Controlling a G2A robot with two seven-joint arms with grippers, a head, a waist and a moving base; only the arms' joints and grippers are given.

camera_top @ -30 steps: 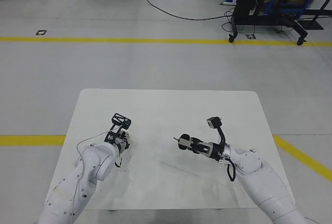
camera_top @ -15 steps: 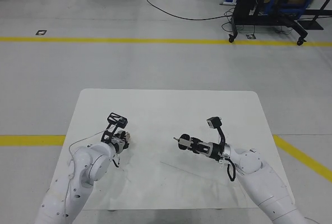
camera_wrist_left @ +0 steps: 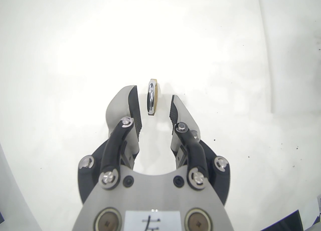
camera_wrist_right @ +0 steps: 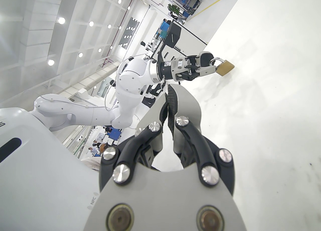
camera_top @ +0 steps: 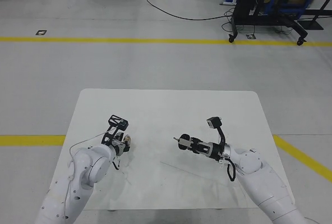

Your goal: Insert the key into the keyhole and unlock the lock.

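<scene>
Two pincers share this job, and the one to mind now is the left pincer point(camera_wrist_left: 153, 93): its pads stand apart with the lock point(camera_wrist_left: 152, 98) between them, edge-on, shackle toward the wrist and brass body pointing past the tips, a gap on each side so neither pad seems to press it. In the right wrist view the lock looks tilted, its far corner on the table point(camera_top: 211, 112) just ahead of those tips. The right pincer point(camera_wrist_right: 167, 89) is pressed together, well apart from the lock and aimed across at it, with a thin metal sliver that I take for the key point(camera_top: 176, 138) poking out beyond its tips. The step in hand, as I judge it, is securing the lock, so the left pads should close evenly on the two flat brass faces, not the shackle, deep enough that the body cannot pivot when pushed. The lock sits nearer one pad, so centring first would keep the closing pad from tipping it. Once clamped, it should be raised off the table and turned so the keyhole end faces the right tips; where the keyhole lies I cannot tell. Only then should the key come in, along the lock's long axis and slowly, since a slight slant could jam it or twist it out of the grip.
</scene>
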